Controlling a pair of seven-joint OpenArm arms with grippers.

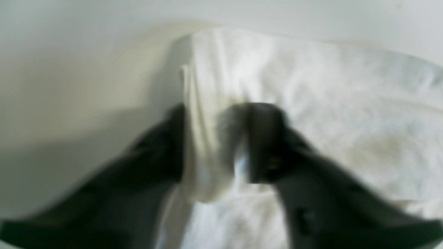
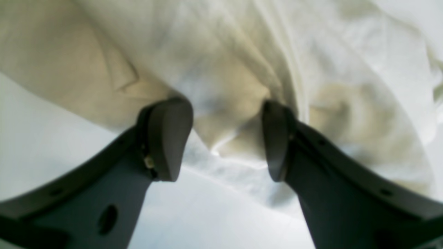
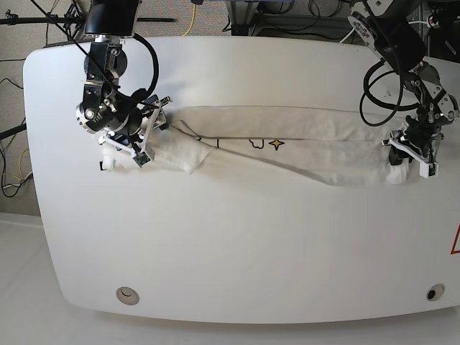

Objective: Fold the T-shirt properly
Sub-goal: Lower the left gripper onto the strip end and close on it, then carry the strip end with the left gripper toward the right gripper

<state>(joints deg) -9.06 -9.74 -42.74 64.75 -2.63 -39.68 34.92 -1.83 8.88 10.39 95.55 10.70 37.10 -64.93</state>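
Left pincer: dark, blurred fingers drawn in on a bunched hem of the white short-sleeved cotton T-shirt; in the left wrist view a rope of cloth stands pinched between the two pads, so this reads as clamped on the garment, though the blur leaves the firmness of the hold uncertain. Right pincer: grey fingers set well apart, straddling a rumpled, cream-shadowed mound of the same shirt; the pads stand at either side of the fabric, with no squeeze visible. Garment: lies as a long narrow band across the upper middle of the white rounded table, already doubled lengthwise, a small yellow star and a scrap of outlined print showing near its centre. One end sits under the left pincer at the base view's right; the other, a wider crumpled end, sits under the right pincer at that view's left. Surroundings: black cables and a stand beyond the far table edge. Step in hand, by judgement: seizing both ends of the lengthwise-folded band ahead of the crosswise fold, one end taken, the other only bracketed. Next move, by judgement: the right pincer needs to close on enough layers of the crumpled end to lift all of them together, then both ends want an even raise so the band stays taut and does not slip from the thinner hold.
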